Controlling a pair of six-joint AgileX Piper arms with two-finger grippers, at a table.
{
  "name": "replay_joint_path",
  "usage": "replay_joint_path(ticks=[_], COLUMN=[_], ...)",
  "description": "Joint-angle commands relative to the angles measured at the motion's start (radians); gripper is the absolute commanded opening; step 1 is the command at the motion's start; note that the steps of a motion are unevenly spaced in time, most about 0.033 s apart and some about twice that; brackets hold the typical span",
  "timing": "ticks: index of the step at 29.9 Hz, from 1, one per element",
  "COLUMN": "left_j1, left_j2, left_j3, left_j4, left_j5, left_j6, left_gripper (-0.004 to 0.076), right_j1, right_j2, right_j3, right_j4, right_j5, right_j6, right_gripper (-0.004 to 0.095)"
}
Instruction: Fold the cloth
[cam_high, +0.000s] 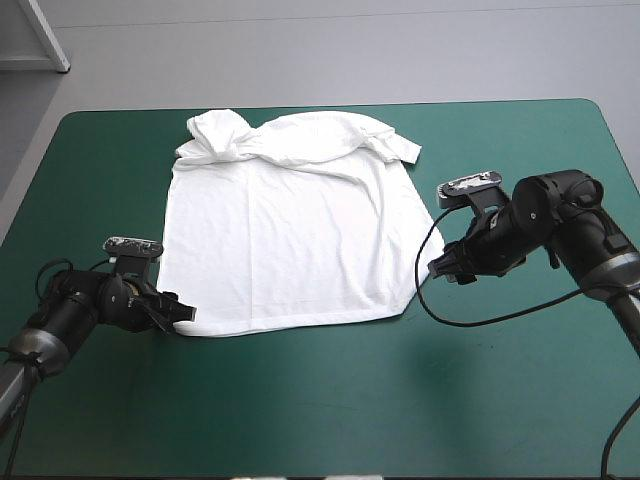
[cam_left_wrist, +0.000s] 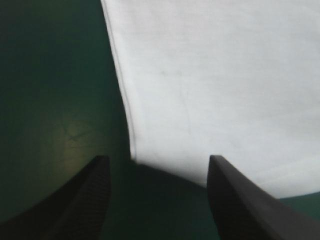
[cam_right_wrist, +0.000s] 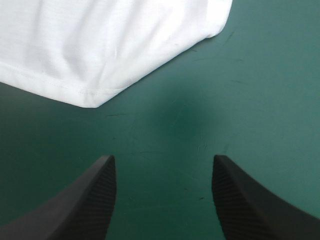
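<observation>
Just ahead of open, empty left claw (cam_left_wrist: 159, 158) and right claw (cam_right_wrist: 164, 158): T-shirt (cam_high: 280, 230) corners.

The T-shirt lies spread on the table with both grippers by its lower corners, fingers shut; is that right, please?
Not quite: the fingers are open. The wrist views show the left gripper and right gripper each with fingers standing apart. The T-shirt does lie spread on the table.

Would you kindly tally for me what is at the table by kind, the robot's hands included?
T-shirt: 1
Hands: 2, the left hand and the right hand, both open
Cover: 1
Total: 4
</observation>
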Motion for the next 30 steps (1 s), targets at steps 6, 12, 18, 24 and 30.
replay_joint_path(ticks=[6,12,18,24,30], left_j1=[-0.003,-0.003,-0.003,-0.003,-0.003], left_j2=[0.118,0.161,0.159,0.146,0.128], left_j3=[-0.001,-0.001,-0.001,-0.001,-0.014], left_j4=[-0.116,-0.188,-0.186,-0.184,-0.179], left_j5=[-0.118,-0.128,-0.147,-0.143,-0.134], left_j6=[0.014,0.093,0.095,0.095,0.095], left_gripper=[0.0407,0.01,0.0021,0.0021,0.0021], right_j1=[-0.006,-0.006,-0.006,-0.006,-0.006], right_j2=[-0.037,0.0,0.094,0.209,0.298], right_j3=[-0.02,-0.01,0.016,0.016,0.016], right_j4=[-0.001,-0.018,0.007,0.045,0.134], right_j5=[-0.058,-0.157,-0.233,-0.311,-0.305], right_j6=[-0.022,-0.022,-0.024,-0.02,-0.016], right_gripper=[0.0536,0.0536,0.0536,0.0536,0.0536])
